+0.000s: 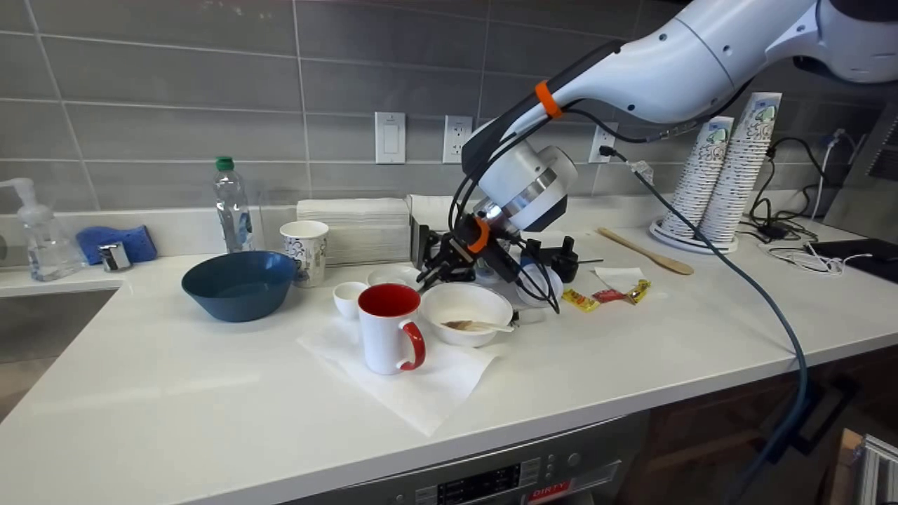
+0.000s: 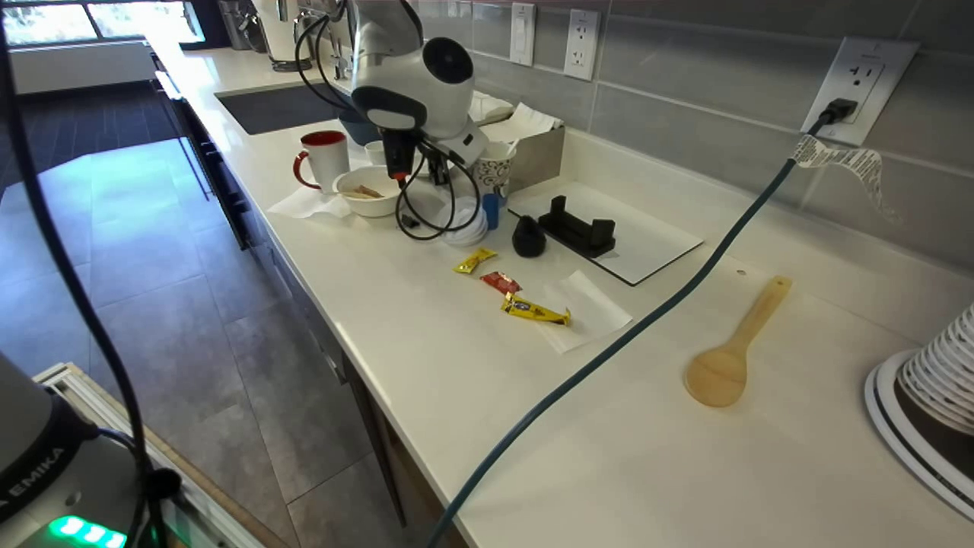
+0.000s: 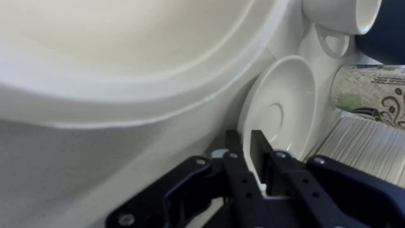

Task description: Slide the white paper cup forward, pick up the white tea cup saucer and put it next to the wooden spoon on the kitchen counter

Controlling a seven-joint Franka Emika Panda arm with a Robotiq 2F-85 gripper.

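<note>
Toward the surface's [image 1: 210, 393] wall-side edge, the gripper [image 3: 244, 136] narrowly straddles the rim of the white saucer [image 3: 292, 98], grip unclear.

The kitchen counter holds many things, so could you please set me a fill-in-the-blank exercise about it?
The mug is white outside and ____ inside.
The red wrapper lies between two ____ ones.
The cap of the bottle behind the blue bowl is coloured ____.
In the wrist view, the claw has the rim of the saucer between its ____-coloured fingers.

Missing words: red; yellow; green; black.
</note>
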